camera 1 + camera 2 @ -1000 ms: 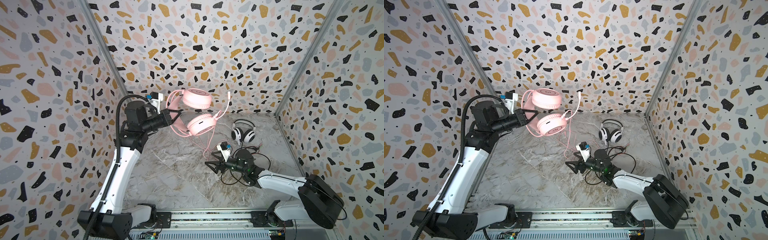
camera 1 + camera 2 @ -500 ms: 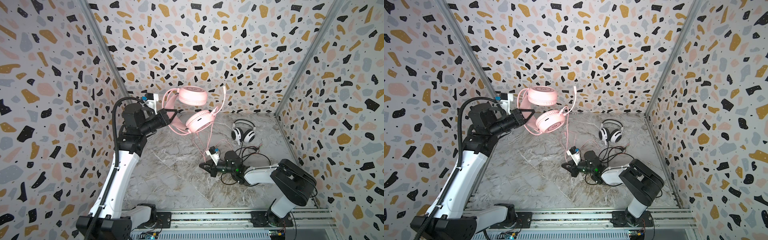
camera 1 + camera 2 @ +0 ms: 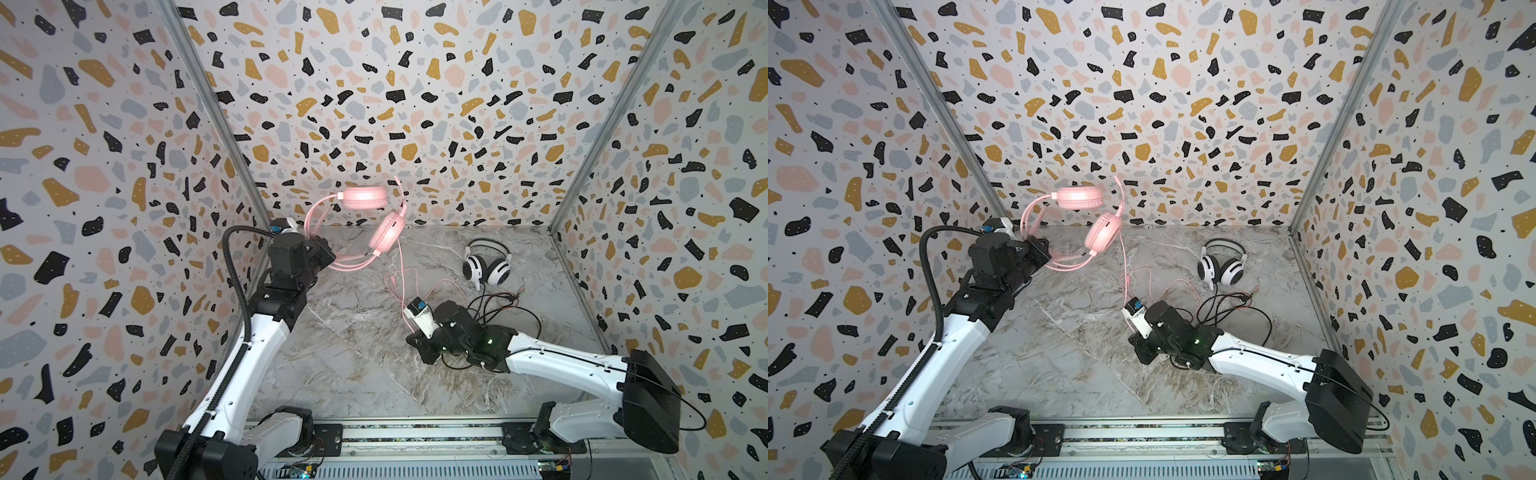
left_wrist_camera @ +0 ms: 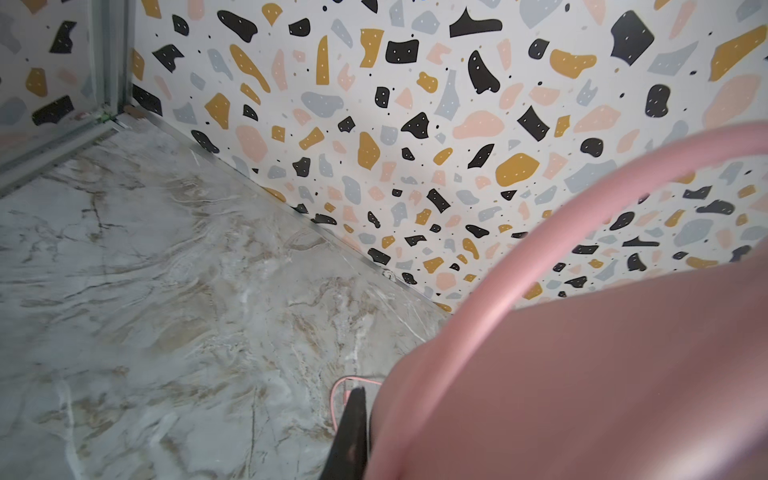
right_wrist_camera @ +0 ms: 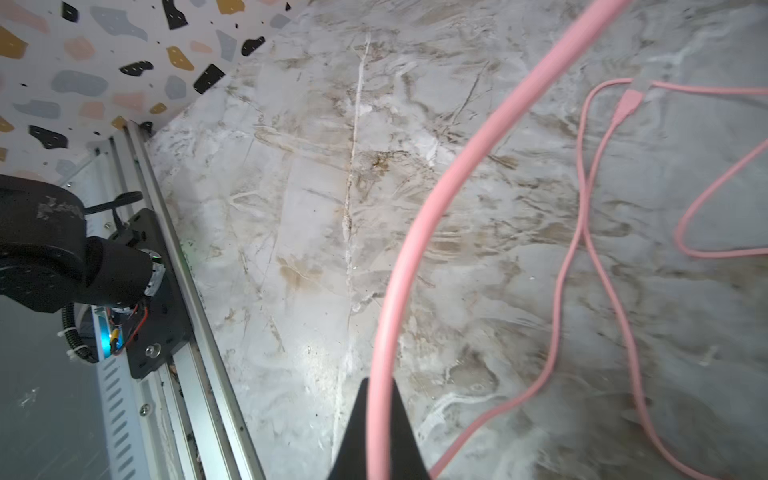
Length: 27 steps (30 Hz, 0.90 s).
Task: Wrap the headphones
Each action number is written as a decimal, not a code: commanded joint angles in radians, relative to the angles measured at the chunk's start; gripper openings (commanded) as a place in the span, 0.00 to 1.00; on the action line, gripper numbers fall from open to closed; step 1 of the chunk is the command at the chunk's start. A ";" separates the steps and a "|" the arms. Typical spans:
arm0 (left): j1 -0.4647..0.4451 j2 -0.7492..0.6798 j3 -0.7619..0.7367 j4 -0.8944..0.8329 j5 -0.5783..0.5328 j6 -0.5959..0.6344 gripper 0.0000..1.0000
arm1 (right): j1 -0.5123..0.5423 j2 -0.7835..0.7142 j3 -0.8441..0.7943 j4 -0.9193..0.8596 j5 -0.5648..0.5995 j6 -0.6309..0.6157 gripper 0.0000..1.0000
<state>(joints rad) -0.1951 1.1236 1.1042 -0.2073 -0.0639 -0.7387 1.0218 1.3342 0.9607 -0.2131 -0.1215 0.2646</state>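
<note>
Light: bright, even and diffuse across both top views; you will find no hot spots on the patterned walls [image 3: 374, 104].
Shadows: faint and soft-edged on the counter [image 3: 353, 374], deepest beneath the right arm [image 3: 561, 361].
Glare: a pale sheen on the counter in the right wrist view.
Focus: the pink headphones [image 4: 582, 374] fill one corner of your left wrist view as a smooth blur; the wall behind is sharper. The pink cable [image 5: 415, 249] goes soft close to the lens.
Edges: the walls fan outward in both top views.
</note>
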 commanded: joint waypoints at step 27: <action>-0.247 0.087 0.058 -0.278 0.328 0.629 0.00 | -0.335 0.037 0.709 -0.735 0.307 -0.275 0.00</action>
<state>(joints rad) -0.4442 1.2572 1.1786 -0.5087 0.1738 -0.1581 0.6910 1.3796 1.6882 -0.9367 0.1204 -0.0025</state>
